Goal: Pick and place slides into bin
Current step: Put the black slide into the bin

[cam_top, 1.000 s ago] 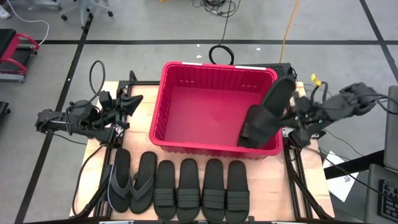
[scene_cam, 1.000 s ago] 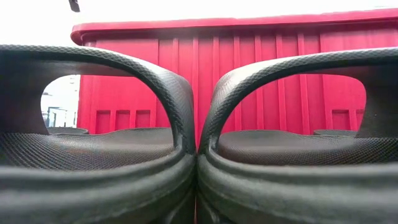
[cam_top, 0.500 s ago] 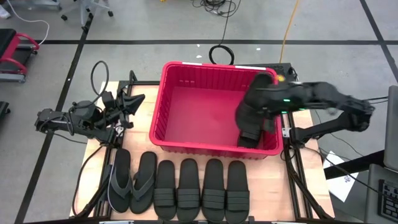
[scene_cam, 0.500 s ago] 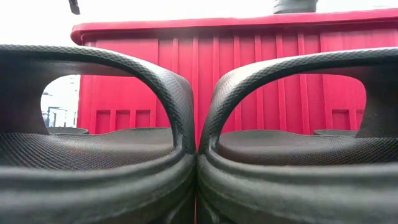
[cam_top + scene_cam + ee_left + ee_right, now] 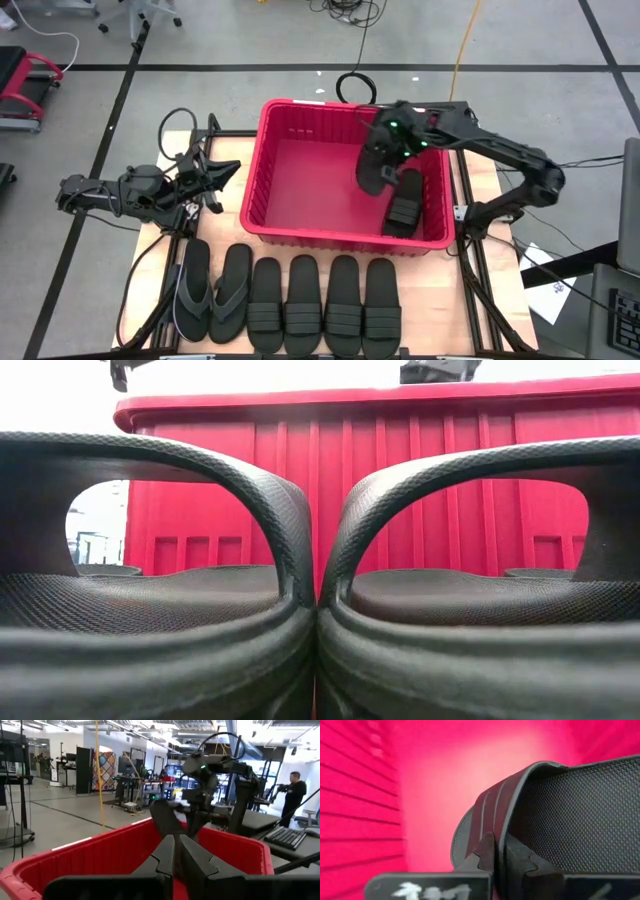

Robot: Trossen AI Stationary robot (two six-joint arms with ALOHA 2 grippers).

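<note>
The red bin [image 5: 300, 170] stands at the table's middle, toward the far edge. One black slide [image 5: 405, 205] lies inside it along the right wall. My right gripper [image 5: 388, 150] reaches over the bin's far right part and is shut on a second slide [image 5: 376, 168], which also shows in the left wrist view [image 5: 166, 817]. On the table in front of the bin, two thong flip-flops [image 5: 212, 292] and several strapped slides [image 5: 322, 305] lie in a row, soles down. My left gripper [image 5: 228, 170] is shut on nothing, left of the bin. My right gripper pinches the slide's ribbed strap [image 5: 487, 827] between its two fingers at the strap's edge, one finger on the outer side and one [image 5: 522, 857] between strap and footbed. The fingers slant down from the table's right. The slide hangs tilted below them, clear of the bin's floor.
The bin's thick rim [image 5: 330, 398] rises behind the two nearest slides [image 5: 150, 610]. Bare wood shows left of the bin, under my left arm. A black cable loop [image 5: 355, 88] lies on the floor behind the bin. A person [image 5: 292, 795] stands far off in the room.
My right gripper has swung from above the bin's right wall toward the table's left and far edge and has come down, carrying the slide over the bin's inside. The slide in the bin has stayed put. My left gripper has turned a little in place.
</note>
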